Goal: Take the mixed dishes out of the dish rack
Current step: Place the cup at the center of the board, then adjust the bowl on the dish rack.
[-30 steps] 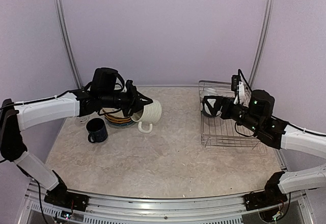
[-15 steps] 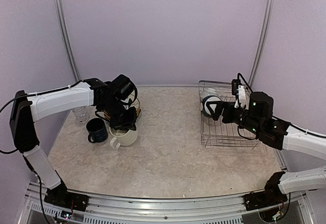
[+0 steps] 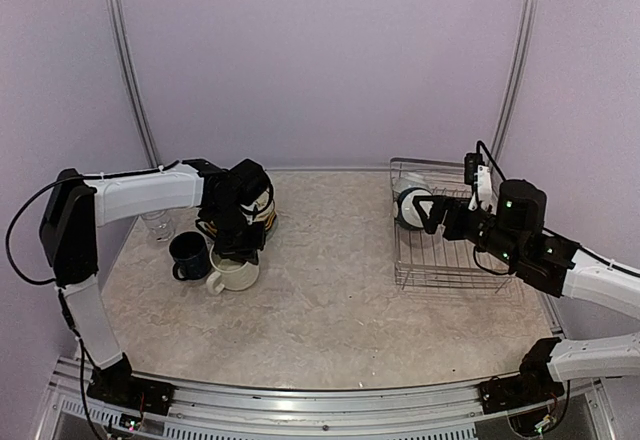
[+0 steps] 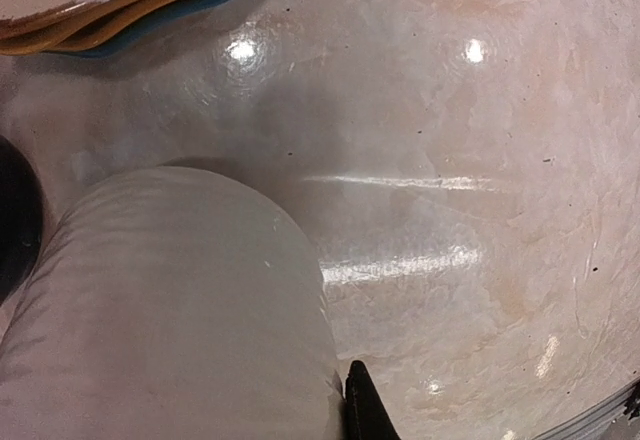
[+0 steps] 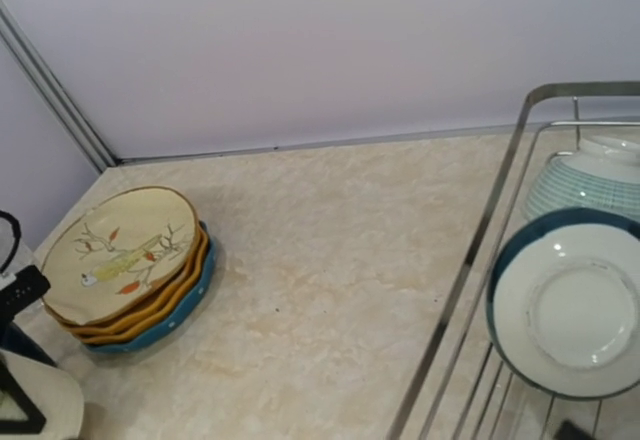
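Beige marbled table carried, at left, a clear tumbler, dark blue mug, cream mug and stacked patterned plates; at right, a silver wire dish rack.

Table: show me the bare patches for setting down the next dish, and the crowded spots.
Widest bare patch: the table middle, between the cream mug and the dish rack. The near strip is bare too. Crowded: left side, around the dark blue mug, plates and tumbler.

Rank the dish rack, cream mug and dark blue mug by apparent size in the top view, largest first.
1. dish rack, by far.
2. cream mug and dark blue mug look alike: unranked.
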You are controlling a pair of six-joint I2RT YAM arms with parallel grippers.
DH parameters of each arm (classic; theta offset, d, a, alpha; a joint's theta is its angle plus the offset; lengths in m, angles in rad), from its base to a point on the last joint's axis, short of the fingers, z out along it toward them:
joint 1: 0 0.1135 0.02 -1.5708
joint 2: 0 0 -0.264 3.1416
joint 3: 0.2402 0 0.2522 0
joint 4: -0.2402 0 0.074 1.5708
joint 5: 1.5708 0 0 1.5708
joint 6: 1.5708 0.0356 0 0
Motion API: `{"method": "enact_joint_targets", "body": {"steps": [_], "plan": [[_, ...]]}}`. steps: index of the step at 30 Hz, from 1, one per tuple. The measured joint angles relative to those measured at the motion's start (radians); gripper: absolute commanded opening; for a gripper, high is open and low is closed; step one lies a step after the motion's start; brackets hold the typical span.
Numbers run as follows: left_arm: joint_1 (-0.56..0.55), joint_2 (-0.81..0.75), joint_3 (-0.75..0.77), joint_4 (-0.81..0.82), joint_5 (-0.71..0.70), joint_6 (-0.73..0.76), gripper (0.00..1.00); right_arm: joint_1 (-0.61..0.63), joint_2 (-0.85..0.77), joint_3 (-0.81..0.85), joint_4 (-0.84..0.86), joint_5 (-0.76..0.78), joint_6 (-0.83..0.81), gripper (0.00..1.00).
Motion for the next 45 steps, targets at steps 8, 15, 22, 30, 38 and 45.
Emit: {"method": "enact_joint_targets", "body": {"steps": [8, 15, 22, 30, 38, 45], "plan": [[0.023, 0.026, 0.0, 0.008, -0.018, 0.026, 0.39, 0.0, -0.001, 0.011, -0.048, 0.03, -0.014, 1.0], [0.023, 0.019, -0.002, 0.027, -0.019, 0.056, 0.62, -0.002, -0.018, 0.04, -0.138, 0.109, -0.034, 1.0], [0.023, -0.095, 0.001, 0.026, -0.002, 0.09, 0.68, -0.071, 0.018, 0.131, -0.234, 0.151, -0.063, 1.0], [0.027, -0.225, 0.13, 0.037, 0.144, 0.16, 0.76, -0.212, 0.209, 0.226, -0.331, 0.07, -0.067, 1.0], [0.063, -0.246, 0.379, 0.042, 0.283, 0.276, 0.99, -0.301, 0.475, 0.454, -0.388, -0.05, -0.076, 1.0], [0.095, -0.253, 0.359, 0.09, 0.32, 0.32, 0.99, -0.304, 0.663, 0.624, -0.47, -0.075, -0.105, 1.0]]}}
